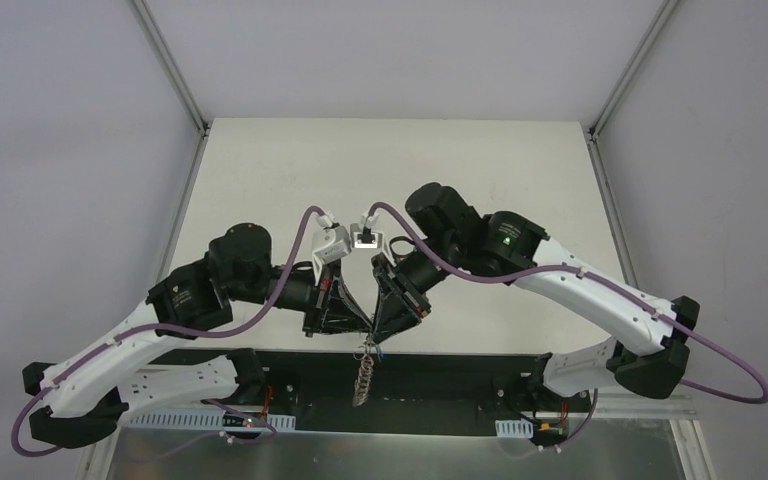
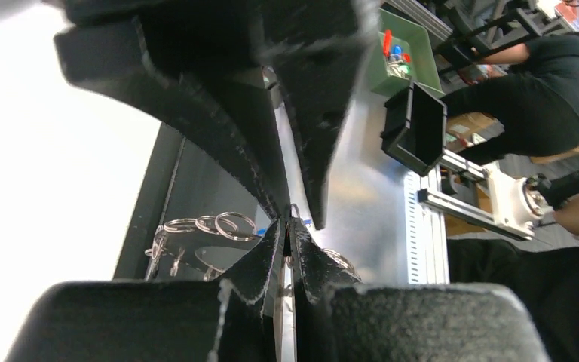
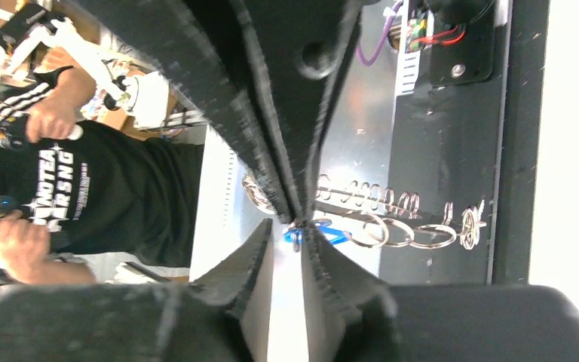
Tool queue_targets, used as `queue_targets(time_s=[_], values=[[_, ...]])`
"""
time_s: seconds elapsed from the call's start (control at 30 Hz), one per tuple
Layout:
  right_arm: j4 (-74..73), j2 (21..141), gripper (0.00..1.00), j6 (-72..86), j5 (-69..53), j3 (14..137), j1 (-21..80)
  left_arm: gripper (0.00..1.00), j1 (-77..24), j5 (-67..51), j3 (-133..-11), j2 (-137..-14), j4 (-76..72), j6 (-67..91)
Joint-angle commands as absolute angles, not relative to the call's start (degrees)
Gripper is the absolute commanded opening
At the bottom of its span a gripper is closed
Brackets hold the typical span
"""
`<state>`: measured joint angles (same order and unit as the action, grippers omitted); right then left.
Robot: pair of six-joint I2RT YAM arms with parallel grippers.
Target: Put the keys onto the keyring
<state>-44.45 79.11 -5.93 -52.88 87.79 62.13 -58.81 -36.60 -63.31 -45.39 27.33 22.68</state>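
Both grippers meet tip to tip above the table's near edge. My left gripper point(image 1: 365, 338) point(image 2: 287, 226) is shut on the rim of the keyring point(image 1: 362, 378), which hangs below it, edge-on. Its silver loops point(image 2: 205, 225) point(image 3: 399, 234) fan out to one side. My right gripper point(image 1: 380, 335) point(image 3: 286, 226) faces the left one, jaws a little apart. The blue key's tag point(image 3: 330, 235) lies across the right fingertips, one end in the gap, right at the left gripper's pinch. A sliver of blue point(image 2: 306, 221) shows in the left wrist view. The black key is out of view.
A black base strip point(image 1: 460, 365) runs along the near edge under the hanging ring. Beyond it are a metal surface point(image 2: 369, 188), a green bin point(image 2: 411, 64), a black bin point(image 2: 415, 128) and people point(image 3: 60, 181).
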Motion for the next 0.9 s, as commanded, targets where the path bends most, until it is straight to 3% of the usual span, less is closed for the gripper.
queue_targets(time_s=[0.0, 0.23, 0.5, 0.87], values=[[-32.8, 72.4, 0.28, -4.0, -48.3, 87.9, 61.5, 0.00, -59.2, -33.6, -64.0, -43.1, 26.9, 19.5], [-23.7, 60.9, 0.52, -4.5, -34.9, 79.9, 61.5, 0.00, -59.3, -30.3, -59.7, -38.7, 13.4, 17.0], [-15.2, 52.6, 0.52, -11.4, -30.4, 71.8, 61.5, 0.00, -59.2, -30.1, -53.1, -33.8, -5.2, 13.0], [-10.1, 53.2, 0.49, -21.9, -37.9, 72.3, 62.2, 0.00, -59.2, -33.2, -41.8, -28.9, -34.1, 7.6]])
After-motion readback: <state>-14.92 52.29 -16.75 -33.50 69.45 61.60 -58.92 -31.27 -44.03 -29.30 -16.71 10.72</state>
